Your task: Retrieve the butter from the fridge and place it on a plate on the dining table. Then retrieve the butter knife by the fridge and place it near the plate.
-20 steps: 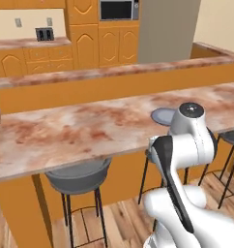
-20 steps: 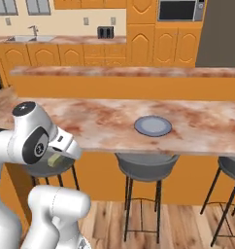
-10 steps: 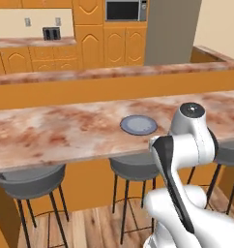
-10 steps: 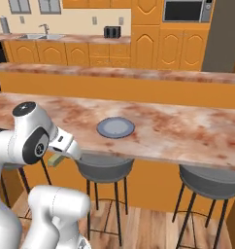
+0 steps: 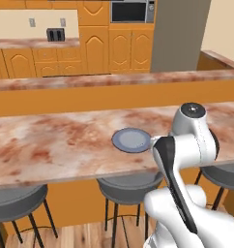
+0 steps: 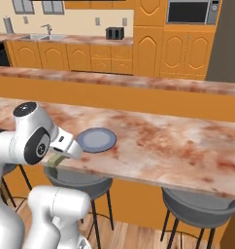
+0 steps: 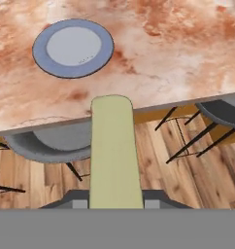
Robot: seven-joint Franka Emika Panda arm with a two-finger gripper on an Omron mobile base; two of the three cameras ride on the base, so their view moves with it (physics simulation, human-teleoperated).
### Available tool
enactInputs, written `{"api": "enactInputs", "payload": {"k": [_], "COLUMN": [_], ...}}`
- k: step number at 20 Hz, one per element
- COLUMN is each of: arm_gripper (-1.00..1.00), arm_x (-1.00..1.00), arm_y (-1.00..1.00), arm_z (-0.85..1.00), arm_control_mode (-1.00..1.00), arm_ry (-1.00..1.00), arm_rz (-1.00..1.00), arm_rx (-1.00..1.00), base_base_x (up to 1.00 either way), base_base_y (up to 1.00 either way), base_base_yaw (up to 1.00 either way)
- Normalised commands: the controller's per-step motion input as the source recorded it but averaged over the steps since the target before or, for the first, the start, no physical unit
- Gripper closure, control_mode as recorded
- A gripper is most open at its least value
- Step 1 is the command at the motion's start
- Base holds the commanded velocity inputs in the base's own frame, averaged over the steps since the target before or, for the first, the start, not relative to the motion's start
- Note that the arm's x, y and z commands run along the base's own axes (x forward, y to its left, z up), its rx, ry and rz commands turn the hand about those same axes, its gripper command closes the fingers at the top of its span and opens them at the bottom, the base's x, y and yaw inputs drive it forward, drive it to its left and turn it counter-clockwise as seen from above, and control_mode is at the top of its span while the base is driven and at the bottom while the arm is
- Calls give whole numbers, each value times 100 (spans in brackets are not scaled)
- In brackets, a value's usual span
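Note:
My gripper (image 7: 115, 201) is shut on the butter (image 7: 114, 155), a pale-yellow stick that juts forward from between the fingers. It hangs just off the near edge of the dining table (image 7: 177, 58), above a stool. The blue-grey plate (image 7: 73, 47) lies bare on the marbled top, ahead and to the left of the butter's tip. In the right base view the gripper (image 6: 61, 151) holds the butter (image 6: 53, 161) at the table edge, left of the plate (image 6: 96, 139). The plate (image 5: 132, 140) sits left of the arm's elbow on the dining table (image 5: 51, 145). The butter knife is out of view.
Grey round stools (image 5: 128, 186) (image 6: 202, 204) stand under the table's near edge. A raised marbled ledge (image 5: 114, 80) runs behind the table. Beyond it are orange cabinets, a microwave (image 5: 131, 10), a toaster (image 6: 114, 33) and the tall grey fridge (image 5: 179, 36).
The base has driven, so the plate and stools have slid left and drawn nearer; the plate now lies close in front of the arm. The butter stays in the shut gripper.

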Motion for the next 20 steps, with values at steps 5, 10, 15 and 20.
{"api": "enactInputs", "payload": {"k": [5, 10, 15, 20], "arm_gripper": [100, 100, 100, 100], "arm_x": [0, 0, 30, 90], "arm_y": [0, 0, 0, -8], "arm_z": [0, 0, -5, -3], "arm_control_mode": [100, 100, -100, -100], "arm_ry": [0, 0, 0, 0], "arm_rz": [0, 0, 5, 24], "arm_rx": [0, 0, 3, 2], "base_base_x": [67, 45, 0, 0], "base_base_y": [7, 2, 0, 0], "base_base_yaw": [1, 2, 0, 0]}}
